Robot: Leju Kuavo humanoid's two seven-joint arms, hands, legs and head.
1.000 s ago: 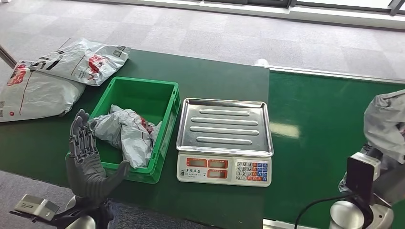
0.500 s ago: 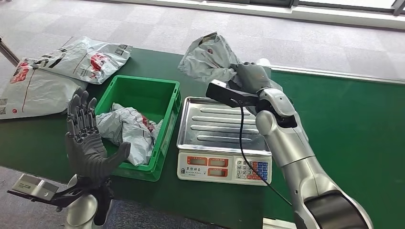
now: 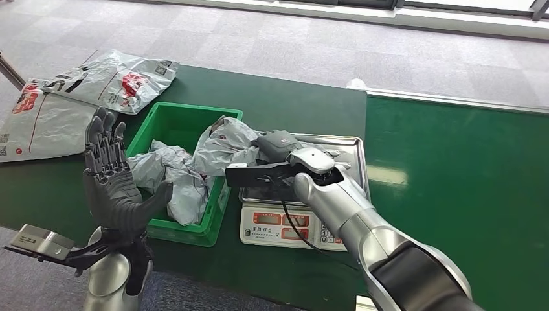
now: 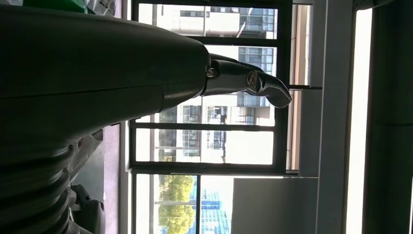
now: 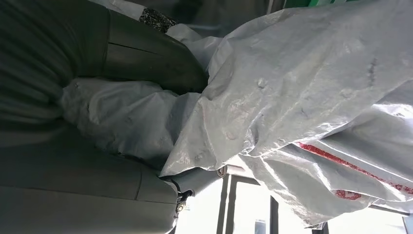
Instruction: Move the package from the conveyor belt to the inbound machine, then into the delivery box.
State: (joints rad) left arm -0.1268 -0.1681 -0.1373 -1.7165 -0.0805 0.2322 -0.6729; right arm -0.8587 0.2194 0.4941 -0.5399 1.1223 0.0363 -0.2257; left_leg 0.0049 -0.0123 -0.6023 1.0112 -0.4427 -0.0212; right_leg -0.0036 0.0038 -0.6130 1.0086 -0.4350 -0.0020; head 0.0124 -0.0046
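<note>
We hold package (image 3: 223,146) in right hand (image 3: 280,145), over scale (image 3: 304,173) edge; left hand (image 3: 113,188) fingers spread, empty. Next: release into green box (image 3: 188,126).

Grey carpet tiles (image 3: 272,39) run beyond the counter's (image 3: 304,107) far edge, a pale strip of daylight along the top. Through the left wrist view, tall dark-framed windows (image 4: 204,122) look out on bright buildings (image 4: 219,112) and green trees (image 4: 168,195), beside a pale wall (image 4: 336,97).
</note>
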